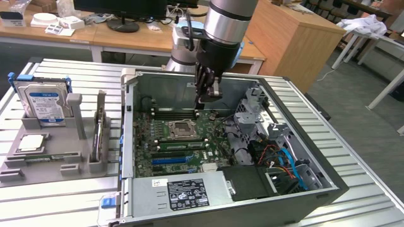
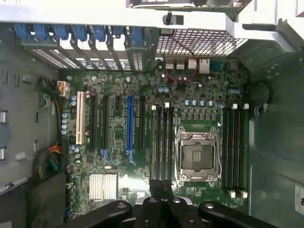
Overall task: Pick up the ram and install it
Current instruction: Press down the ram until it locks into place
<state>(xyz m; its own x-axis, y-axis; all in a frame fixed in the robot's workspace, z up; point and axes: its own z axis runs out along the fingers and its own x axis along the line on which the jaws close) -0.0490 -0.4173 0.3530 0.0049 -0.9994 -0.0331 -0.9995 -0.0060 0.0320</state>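
Green and narrow, the ram (image 1: 43, 155) lies flat in a slot of the grey holder (image 1: 75, 111) on the exterior view's left, just below the square silver processor chip (image 1: 31, 142). (It is small in that picture, so its chips are hard to make out.) A hard drive with a blue label (image 1: 44, 103) stands upright at the back of the same holder, which sits on a ribbed metal table (image 1: 353, 156). Well apart from the ram, the open computer case (image 1: 315, 189) takes up the middle of the table. The arm reaches down into the case from above, and the gripper (image 1: 202, 100) hangs over the black memory slots (image 1: 177, 113) at the far side of the empty processor socket (image 1: 181, 127). No green stick shows at its fingers from this side.

From the wrist view, the motherboard (image 2: 142, 85) spreads out below the camera. It carries the open processor socket (image 2: 197, 156), one group of black slots (image 2: 161, 137) beside it towards the long blue slot (image 2: 129, 123), and another group with white clips (image 2: 235, 147) on the socket's other side. The gripper (image 2: 160, 186) shows at the edge of the picture with its two dark fingers (image 2: 155, 186) pressed together. Nothing can be seen pinched between them.
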